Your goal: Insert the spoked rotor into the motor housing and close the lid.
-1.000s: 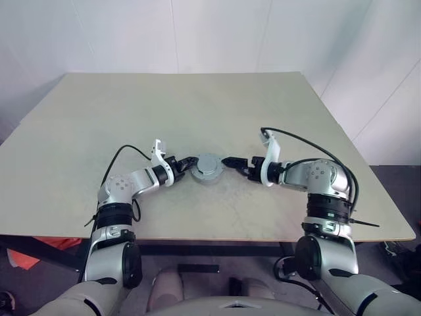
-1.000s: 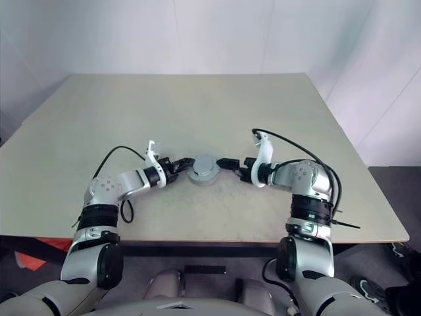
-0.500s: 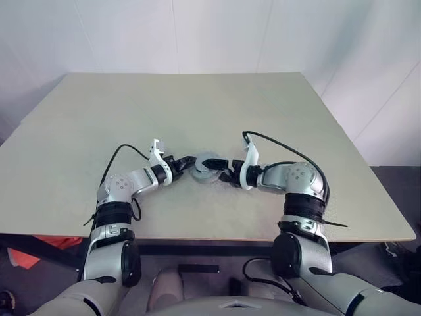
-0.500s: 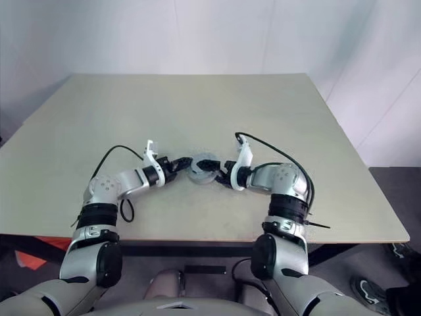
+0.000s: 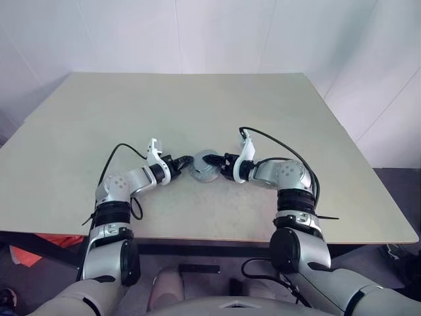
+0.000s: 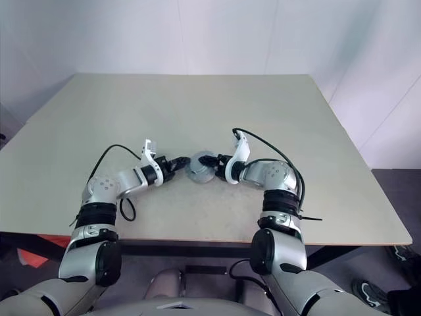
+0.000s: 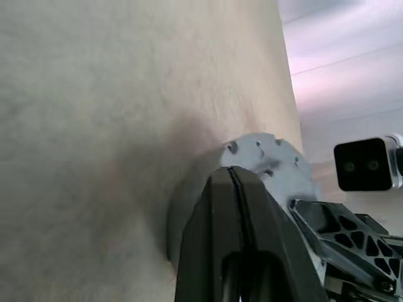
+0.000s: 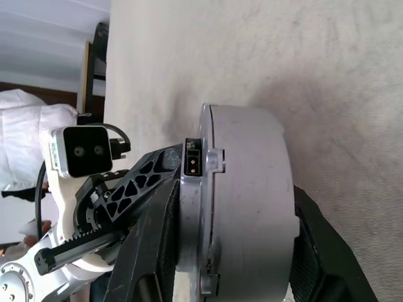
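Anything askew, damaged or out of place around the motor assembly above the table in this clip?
Nothing stands out. The closed grey motor housing is held just above the table with the lid seated on it. The right gripper straddles its sides; the left gripper is shut against its other side. No loose parts or damage show.

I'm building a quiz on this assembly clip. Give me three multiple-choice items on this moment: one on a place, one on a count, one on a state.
1. Where does the motor housing sit?
A. between the two grippers
B. at the table's far edge
C. on the floor

2. How many fingers of the right gripper flank the housing?
A. none
B. one
C. two

3. How are the left gripper fingers?
A. wide apart
B. pressed together
C. around a cable

Answers:
1 A, the head views show it held above the table between both grippers.
2 C, one finger on each side.
3 B, only a thin seam between them.
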You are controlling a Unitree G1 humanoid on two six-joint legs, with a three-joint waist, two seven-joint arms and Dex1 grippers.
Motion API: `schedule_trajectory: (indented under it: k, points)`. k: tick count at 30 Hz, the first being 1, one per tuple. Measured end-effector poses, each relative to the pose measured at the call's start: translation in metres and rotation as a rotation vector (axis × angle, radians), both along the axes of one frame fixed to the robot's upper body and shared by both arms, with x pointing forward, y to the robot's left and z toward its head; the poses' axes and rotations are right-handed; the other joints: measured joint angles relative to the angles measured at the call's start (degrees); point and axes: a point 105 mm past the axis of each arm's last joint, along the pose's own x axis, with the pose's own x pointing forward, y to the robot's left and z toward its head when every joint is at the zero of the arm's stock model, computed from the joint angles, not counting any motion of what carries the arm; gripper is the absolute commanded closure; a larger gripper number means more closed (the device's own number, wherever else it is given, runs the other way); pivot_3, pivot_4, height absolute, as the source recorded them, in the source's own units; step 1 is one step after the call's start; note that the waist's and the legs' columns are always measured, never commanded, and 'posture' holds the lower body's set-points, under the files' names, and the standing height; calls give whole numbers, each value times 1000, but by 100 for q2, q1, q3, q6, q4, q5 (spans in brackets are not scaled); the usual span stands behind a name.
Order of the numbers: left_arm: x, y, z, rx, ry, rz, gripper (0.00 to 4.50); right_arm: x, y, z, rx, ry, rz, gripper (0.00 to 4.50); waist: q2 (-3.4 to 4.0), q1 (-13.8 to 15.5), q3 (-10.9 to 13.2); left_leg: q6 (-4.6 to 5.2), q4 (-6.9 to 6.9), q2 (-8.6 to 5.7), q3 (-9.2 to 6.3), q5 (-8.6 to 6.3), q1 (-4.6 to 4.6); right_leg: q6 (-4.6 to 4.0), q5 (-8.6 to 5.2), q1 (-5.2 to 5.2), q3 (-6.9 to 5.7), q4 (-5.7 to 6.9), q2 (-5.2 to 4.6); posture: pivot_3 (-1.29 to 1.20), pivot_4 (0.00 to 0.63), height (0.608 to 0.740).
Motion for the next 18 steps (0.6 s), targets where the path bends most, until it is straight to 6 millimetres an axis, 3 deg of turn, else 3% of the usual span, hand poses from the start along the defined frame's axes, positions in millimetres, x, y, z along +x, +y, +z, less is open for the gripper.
schedule_trajectory:
  k: [7, 11, 15, 18]
  points:
    - [6, 5, -1, -9, -27, 60, 4500, 3, -2, 0, 23, 27, -14, 2331, 1, -1, 0, -1, 1, -2, 0, 0, -4, -2, 2, -5, 0, 1, -2, 0, 0, 740]
    - [13, 18, 12, -137, -77, 164, 4500, 13, -4, 4, 90, 94, -75, 2331, 0, -6, 2, -5, 4, 1, 1, 3, -27, -7, 5, -26, -3, 8, -1, 0, 0, 740]
    - [15, 29, 28, -221, -136, 216, 4500, 33, -15, 22, 133, 79, -187, 2331, -1, -10, 2, -6, 25, 2, 0, 5, -120, 11, 24, -116, -4, 28, 2, 0, 0, 740]
    - [15, 33, 36, -285, -161, 238, 4500, 44, -12, 39, 198, 64, -224, 2331, -5, -27, 4, 4, 72, -1, -1, -1, -178, 12, 25, -188, -4, 94, 6, 0, 0, 740]
